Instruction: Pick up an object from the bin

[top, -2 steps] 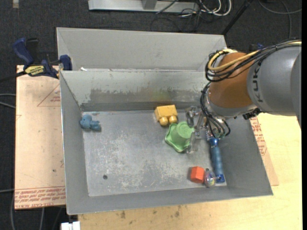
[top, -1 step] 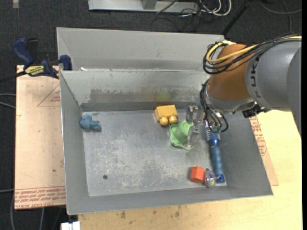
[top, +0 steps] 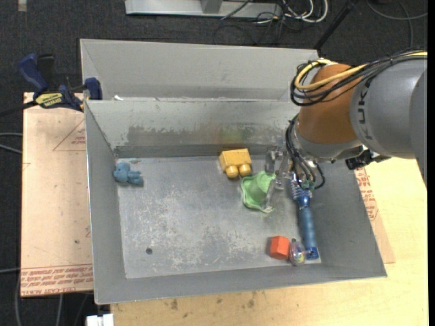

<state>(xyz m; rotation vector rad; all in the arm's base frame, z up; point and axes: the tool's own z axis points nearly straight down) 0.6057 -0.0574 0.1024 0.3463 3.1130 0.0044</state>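
Beginning at the left: noting a small blue figure (top: 126, 174) sitting alone near the back-left corner of the bin (top: 190, 233). Passing rightward to a yellow toy (top: 235, 162) by the back wall, then to a crumpled green thing (top: 255, 191) just in front of it. Finding the gripper (top: 276, 178) hanging at that green thing's right edge, touching or nearly so; failing to tell whether spread or closed. Judging the green thing as lying immediately left of the gripper, closer than the blue pen-like stick (top: 306, 224) stretching lengthwise toward the front wall.
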